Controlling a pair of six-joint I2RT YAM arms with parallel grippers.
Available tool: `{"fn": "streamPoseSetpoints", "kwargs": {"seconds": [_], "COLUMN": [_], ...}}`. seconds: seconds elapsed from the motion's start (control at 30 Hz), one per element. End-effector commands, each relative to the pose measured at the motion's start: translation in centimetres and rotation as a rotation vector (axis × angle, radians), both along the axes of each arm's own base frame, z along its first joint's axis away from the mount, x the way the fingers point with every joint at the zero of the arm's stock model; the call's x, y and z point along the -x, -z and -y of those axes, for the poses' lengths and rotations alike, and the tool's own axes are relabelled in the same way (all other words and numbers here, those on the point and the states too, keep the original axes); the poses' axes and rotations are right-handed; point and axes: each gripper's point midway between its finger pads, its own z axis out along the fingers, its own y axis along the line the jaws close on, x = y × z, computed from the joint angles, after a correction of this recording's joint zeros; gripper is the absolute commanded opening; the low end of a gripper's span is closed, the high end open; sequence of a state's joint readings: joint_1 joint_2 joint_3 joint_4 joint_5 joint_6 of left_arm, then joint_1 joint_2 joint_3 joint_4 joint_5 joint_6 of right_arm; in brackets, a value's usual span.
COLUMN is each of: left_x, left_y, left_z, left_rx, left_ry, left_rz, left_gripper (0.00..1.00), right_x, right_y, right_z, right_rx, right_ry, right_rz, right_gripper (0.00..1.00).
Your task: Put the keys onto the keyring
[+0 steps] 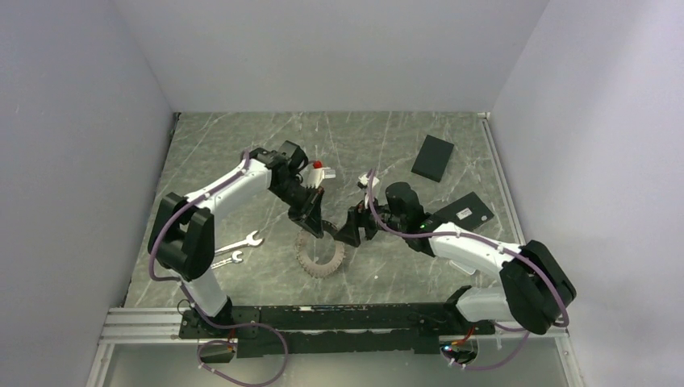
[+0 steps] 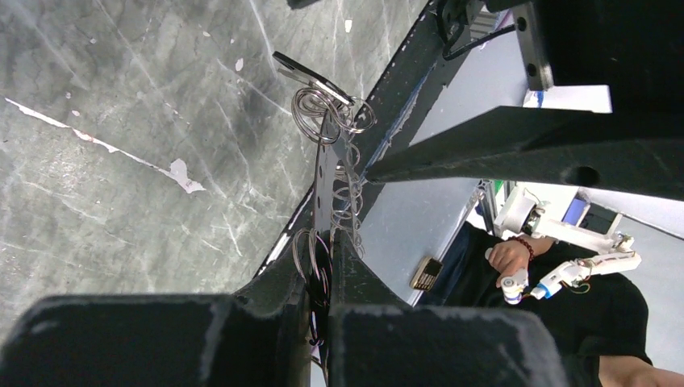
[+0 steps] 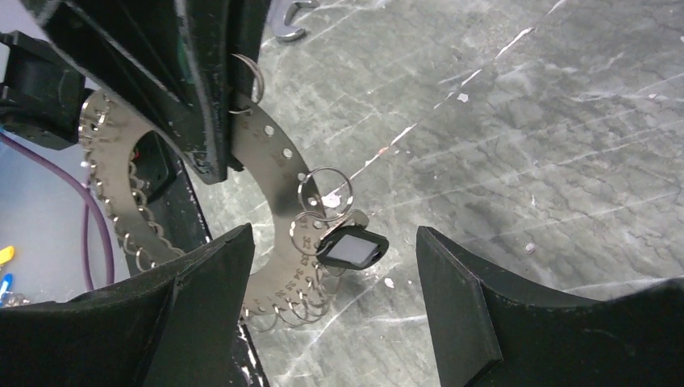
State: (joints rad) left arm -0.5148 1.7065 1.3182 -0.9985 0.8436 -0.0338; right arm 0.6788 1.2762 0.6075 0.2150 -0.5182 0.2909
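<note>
Currently the flat silver-grey metal keyring with a smooth outer edge and a large round centre hole [image 3: 270, 165] hangs in the air between my two arms, over the grey marbled table [image 3: 524, 121]. I judge it to be stiff and fairly light, a thin plate that will not bend, but smooth and slippery on its faces and lined with loose rings along the rim, so the safest hold is flat across the band, pads on both faces and clear of the wire rings. Many small silver wire split rings [image 2: 316, 113] dangle from holes along its edge, and these look springy and loose, likely to swing at any nudge. On the left, the left gripper [image 2: 323, 278] is clamped on the band of the keyring, its black fingers pressed together with the plate edge-on between them. Further right, a key with a black plastic head [image 3: 352, 248] appears to hang from one of the split rings at the lower part of the keyring. On the right, the right gripper [image 1: 352, 230] is spread wide and holds nothing. Its fingers [image 3: 214, 298] frame the key from either side and appear to touch neither it nor the keyring.
</note>
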Motion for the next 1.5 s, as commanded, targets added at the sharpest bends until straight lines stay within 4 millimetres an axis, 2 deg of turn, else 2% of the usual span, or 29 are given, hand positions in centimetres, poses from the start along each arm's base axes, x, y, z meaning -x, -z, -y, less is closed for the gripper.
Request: {"fn": "streamPoseSetpoints", "kwargs": {"seconds": [0.0, 0.2, 0.23, 0.27, 0.3, 0.67, 0.73, 0.93, 1.13, 1.2, 1.33, 1.47], "left_x": [0.7, 0.8, 0.8, 0.9, 0.9, 0.7, 0.4, -0.5, -2.1, -2.5, -3.2, -3.6], "left_y": [-2.3, -2.0, -2.0, -1.9, -1.8, -1.1, -0.7, 0.9, 3.7, 5.0, 6.2, 7.7], "left_z": [0.5, 0.4, 0.4, 0.4, 0.4, 0.5, 0.7, 2.1, 4.0, 4.3, 4.5, 4.0], "left_rx": [0.095, 0.089, 0.091, 0.092, 0.090, 0.081, 0.081, 0.112, 0.143, 0.123, 0.099, 0.051], "left_ry": [0.030, 0.028, 0.029, 0.029, 0.027, 0.017, 0.008, -0.023, -0.065, -0.076, -0.088, -0.102], "left_rz": [0.034, 0.034, 0.034, 0.032, 0.029, 0.019, 0.010, -0.062, -0.183, -0.214, -0.231, -0.245], "left_gripper": [0.00, 0.00, 0.00, 0.00, 0.00, 0.00, 0.00, 0.00, 0.00, 0.00, 0.00, 0.00], "right_x": [-1.0, -1.4, -1.4, -1.5, -1.6, -2.3, -3.0, -7.8, -11.0, -11.7, -12.6, -13.4], "right_y": [-1.3, -1.1, -1.1, -1.1, -1.1, -0.5, -0.3, 0.8, 2.4, 3.7, 5.5, 5.7], "right_z": [-0.8, -0.5, -0.5, -0.4, -0.3, 0.0, 0.6, 3.7, 5.1, 5.3, 6.7, 7.4], "right_rx": [-0.030, -0.014, -0.014, -0.012, -0.009, 0.024, 0.053, 0.232, 0.439, 0.551, 0.765, 0.840], "right_ry": [-0.015, 0.011, 0.016, 0.022, 0.029, 0.057, 0.105, 0.346, 0.459, 0.472, 0.530, 0.577], "right_rz": [0.079, 0.086, 0.089, 0.092, 0.094, 0.104, 0.118, 0.219, 0.314, 0.341, 0.414, 0.442], "right_gripper": [0.78, 0.78, 0.89, 0.15, 0.02, 0.00, 0.00, 0.00, 0.00, 0.00, 0.00, 0.00]}}
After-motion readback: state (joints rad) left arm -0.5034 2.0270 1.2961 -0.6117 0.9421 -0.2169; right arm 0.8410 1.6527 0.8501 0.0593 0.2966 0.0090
